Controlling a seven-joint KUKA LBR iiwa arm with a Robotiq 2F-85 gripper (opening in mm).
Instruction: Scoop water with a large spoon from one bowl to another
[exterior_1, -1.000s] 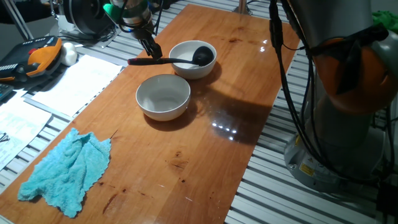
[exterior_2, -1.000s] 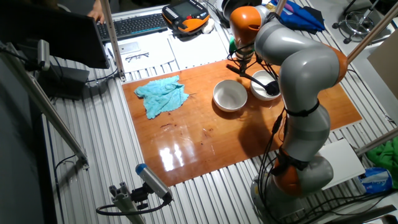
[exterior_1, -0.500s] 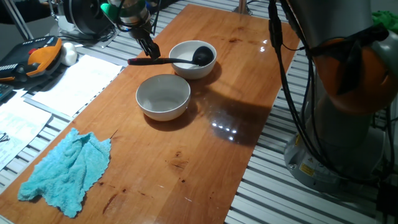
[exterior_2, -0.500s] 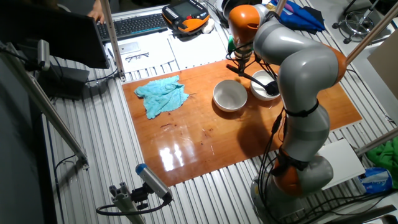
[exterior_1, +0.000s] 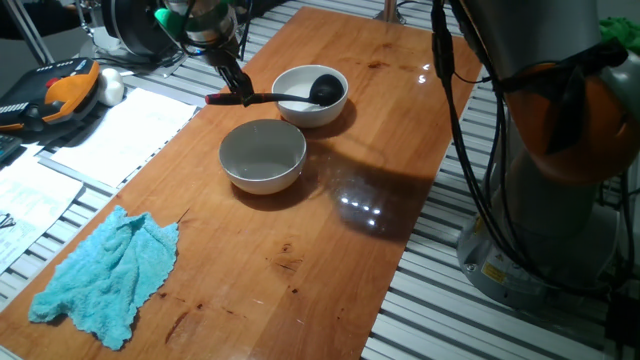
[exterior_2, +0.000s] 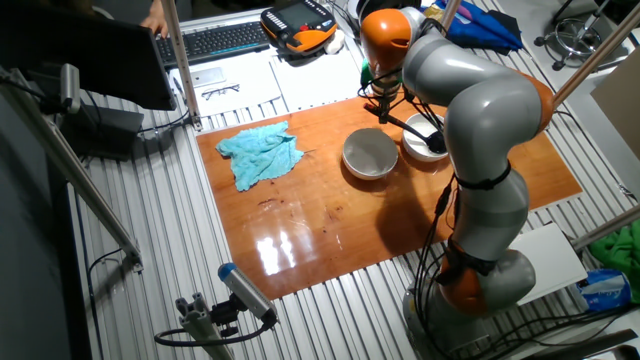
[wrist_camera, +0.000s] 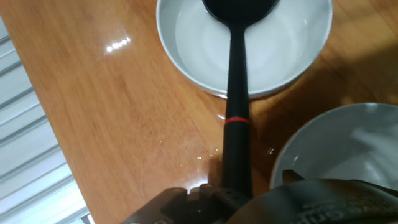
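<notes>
Low and close along the bench (exterior_1: 330, 240) from one end in one fixed view; high and far (whole arm included) in the other; straight down from the claw in the hand view. Bowls (exterior_1: 311, 95) shared by all.

Gripper (exterior_1: 238, 88): shifted slightly up and away from near bowl, fingers still half open around handle of large spoon (exterior_1: 290, 96). Handle end: unmoved, tilt unchanged. Spoon head: unmoved, ahead of gripper in far bowl (exterior_1: 310, 95).
</notes>
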